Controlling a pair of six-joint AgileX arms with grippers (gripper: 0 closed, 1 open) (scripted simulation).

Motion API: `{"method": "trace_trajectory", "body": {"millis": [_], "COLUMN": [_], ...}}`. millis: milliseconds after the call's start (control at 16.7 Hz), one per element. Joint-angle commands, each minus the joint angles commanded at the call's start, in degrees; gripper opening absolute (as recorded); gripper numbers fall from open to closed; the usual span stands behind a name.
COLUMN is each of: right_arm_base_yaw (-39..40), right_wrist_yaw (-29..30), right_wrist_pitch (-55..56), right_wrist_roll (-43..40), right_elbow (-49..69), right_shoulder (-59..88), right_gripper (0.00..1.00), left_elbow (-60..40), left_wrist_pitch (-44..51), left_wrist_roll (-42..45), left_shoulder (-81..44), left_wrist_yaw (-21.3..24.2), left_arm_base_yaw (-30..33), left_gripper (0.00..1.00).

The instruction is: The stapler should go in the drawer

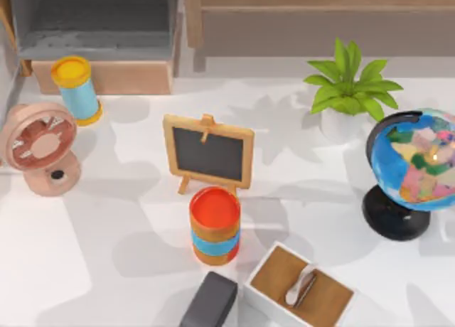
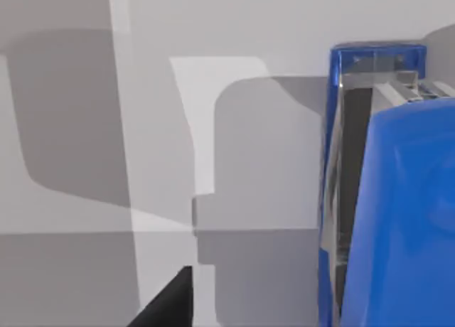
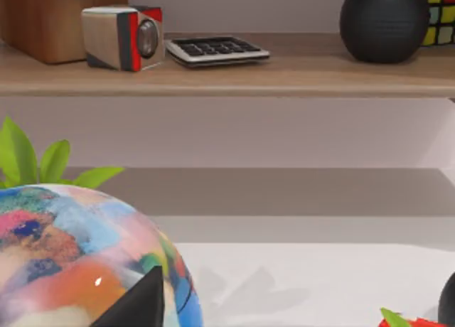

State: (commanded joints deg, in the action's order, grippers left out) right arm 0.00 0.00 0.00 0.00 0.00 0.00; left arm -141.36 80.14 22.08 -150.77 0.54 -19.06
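Chalkboard (image 1: 208,154), globe (image 1: 416,163), plant (image 1: 350,85) — fan (image 1: 39,142).

The drawer (image 1: 99,28) is standing open at the far left. A yellow-lidded can (image 1: 78,89) and a fan (image 1: 40,148) are crowding its front. The chalkboard (image 1: 208,153) and red-lidded can (image 1: 215,224) are blocking the middle; bare table (image 1: 128,199) is lying between them and the fan.

The white tabletop (image 1: 128,227) carries a pink fan (image 1: 39,148) and a yellow-capped blue tube (image 1: 78,90) at left, a chalkboard (image 1: 208,153) in the middle, a red-topped can (image 1: 215,224) before it, then a grey block (image 1: 210,301), a white box (image 1: 299,291), a plant (image 1: 348,92) and a globe (image 1: 412,170) at right.
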Motion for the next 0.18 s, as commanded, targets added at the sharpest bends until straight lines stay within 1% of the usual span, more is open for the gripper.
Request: {"method": "trace_trajectory", "body": {"millis": [180], "right_arm_base_yaw": [0.0], "right_wrist_yaw": [0.0], "right_wrist_pitch": [0.0], "right_wrist_roll": [0.0], "right_elbow": [0.0], "right_shoulder": [0.0], "right_gripper": [1.0], "left_elbow": [0.0], "left_wrist_pitch": [0.0], "left_wrist_roll": [0.0], "left_shoulder": [0.0], "left_wrist_yaw": [0.0], "left_arm_base_yaw": [0.0], "left_gripper": [1.0]}}
